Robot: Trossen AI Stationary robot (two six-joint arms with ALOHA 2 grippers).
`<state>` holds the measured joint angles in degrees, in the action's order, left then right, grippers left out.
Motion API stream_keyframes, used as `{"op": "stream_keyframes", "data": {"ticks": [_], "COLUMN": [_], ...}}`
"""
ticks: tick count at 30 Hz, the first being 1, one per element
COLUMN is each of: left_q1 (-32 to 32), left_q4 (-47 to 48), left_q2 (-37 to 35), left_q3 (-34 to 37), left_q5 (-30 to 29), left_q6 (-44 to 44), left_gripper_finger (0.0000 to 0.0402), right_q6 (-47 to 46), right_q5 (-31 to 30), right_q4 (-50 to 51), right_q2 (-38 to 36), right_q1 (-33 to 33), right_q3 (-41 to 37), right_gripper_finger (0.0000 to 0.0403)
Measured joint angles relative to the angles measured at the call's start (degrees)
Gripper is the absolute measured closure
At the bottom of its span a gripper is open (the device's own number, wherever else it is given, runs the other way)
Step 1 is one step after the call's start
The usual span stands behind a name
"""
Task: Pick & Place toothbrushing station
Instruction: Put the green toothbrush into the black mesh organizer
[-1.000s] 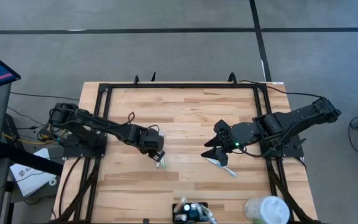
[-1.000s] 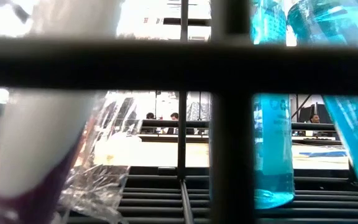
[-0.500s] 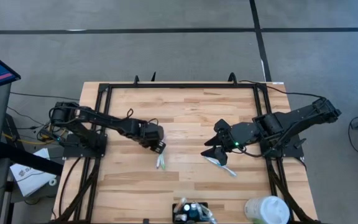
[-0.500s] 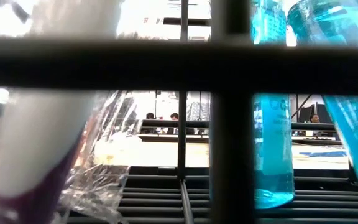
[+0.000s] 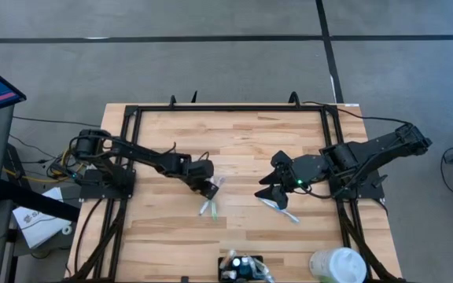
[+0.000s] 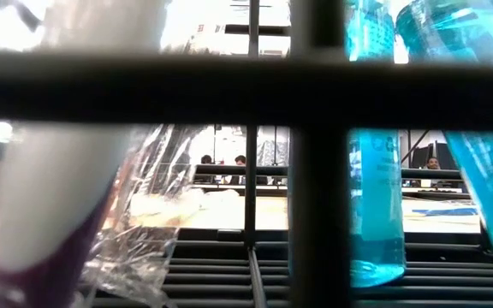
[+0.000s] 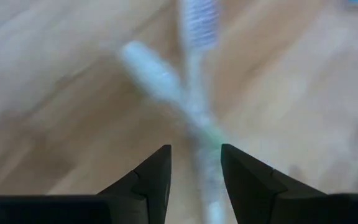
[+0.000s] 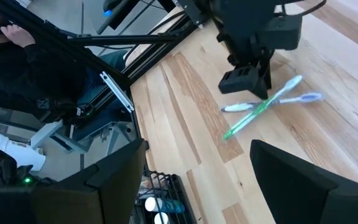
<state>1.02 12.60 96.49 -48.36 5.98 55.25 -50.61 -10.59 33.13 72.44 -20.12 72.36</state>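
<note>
Two toothbrushes lie crossed on the wooden table (image 5: 234,141): a green-handled one (image 8: 257,115) and a white one (image 8: 244,107). My left gripper (image 5: 210,191) is low over their crossing, pointing steeply down, open by a narrow gap (image 7: 196,165). The white handle runs between its fingers. My right gripper (image 5: 267,191) waits open above a blue-and-white toothbrush (image 5: 283,211). The toothbrushing station (image 5: 241,267), a low black holder with bottles in it, stands at the table's near edge. My left gripper comes from above, slanting toward the table's right, with a finger on either side of the white handle, which lies flat on the table. The handle sits close to one finger (image 7: 241,177); I cannot tell whether it touches.
A white round cup (image 5: 338,266) stands at the near right corner. A black frame (image 5: 230,108) rims the table. The low view looks out through the station's grid past a blue bottle (image 6: 375,205) and a white tube (image 6: 58,188). A person sits beyond the table's left (image 8: 17,50).
My left gripper has moved toward the table's right edge and down, tipping more steeply downward, and now stands over the crossed toothbrushes. Its finger gap is unchanged. The brush heads now show beyond it.
</note>
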Motion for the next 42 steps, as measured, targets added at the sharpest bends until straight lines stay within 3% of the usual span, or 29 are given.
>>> {"op": "stream_keyframes", "data": {"ticks": [6,12,15,22,33,42], "left_q1": [1.4,1.6,2.2,5.4,3.3,3.3], "left_q4": [-9.3,-9.1,-8.7,1.6,7.7,5.6], "left_q2": [0.0,-0.1,-0.1,-0.1,1.3,3.2], "left_q3": [0.0,0.0,-0.1,-4.8,-7.7,-8.4], "left_q5": [1.6,-0.6,-0.9,-8.5,-7.1,-6.5], "left_q6": [-3.7,0.4,0.5,0.7,6.4,6.5], "left_gripper_finger": [0.0266,0.0266,0.027,0.0293,0.0225,0.021], "right_q6": [0.0,0.1,0.1,0.8,1.6,1.6], "right_q5": [0.0,0.0,0.0,0.0,0.0,0.0], "right_q4": [0.0,0.0,0.0,-0.1,0.3,2.9], "right_q2": [0.0,0.0,0.0,0.0,0.0,0.0], "right_q1": [0.0,0.0,0.0,0.0,0.0,0.0], "right_q3": [0.0,0.0,0.0,0.0,0.0,-0.1], "right_gripper_finger": [0.0121,0.0121,0.0121,0.0121,0.0121,0.0121]}}
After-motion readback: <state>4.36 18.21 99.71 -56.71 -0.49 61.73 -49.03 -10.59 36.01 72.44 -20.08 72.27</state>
